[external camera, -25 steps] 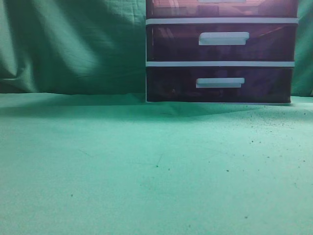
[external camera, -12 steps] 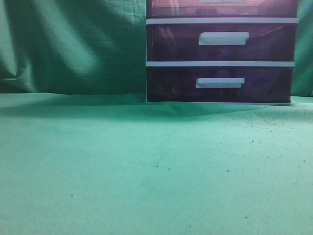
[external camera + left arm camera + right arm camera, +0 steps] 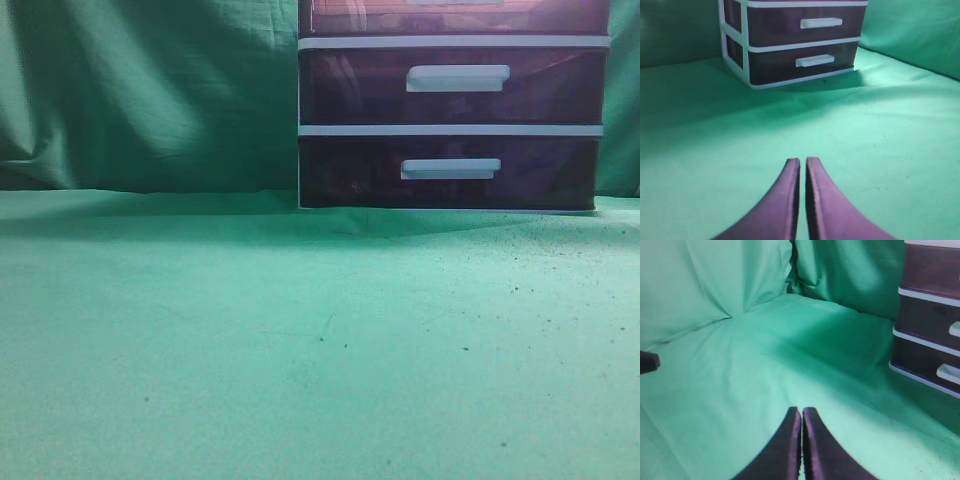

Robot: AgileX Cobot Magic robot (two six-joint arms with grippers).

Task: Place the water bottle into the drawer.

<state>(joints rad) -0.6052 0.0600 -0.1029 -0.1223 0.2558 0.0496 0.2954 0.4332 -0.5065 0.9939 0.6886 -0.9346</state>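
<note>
The drawer is the top, lighter reddish-purple one of the white-framed unit. Only its lower part shows, at the top edge of the exterior view, and it looks shut. It also shows at the right edge of the right wrist view. No water bottle shows in any view. My left gripper is shut and empty, low over the green cloth, well in front of the unit. My right gripper is shut and empty over the cloth, with the unit to its right. Neither gripper shows in the exterior view.
Two darker drawers with white handles sit below the top one, both shut. Green cloth covers the table and hangs behind it. A dark object pokes in at the left edge of the right wrist view.
</note>
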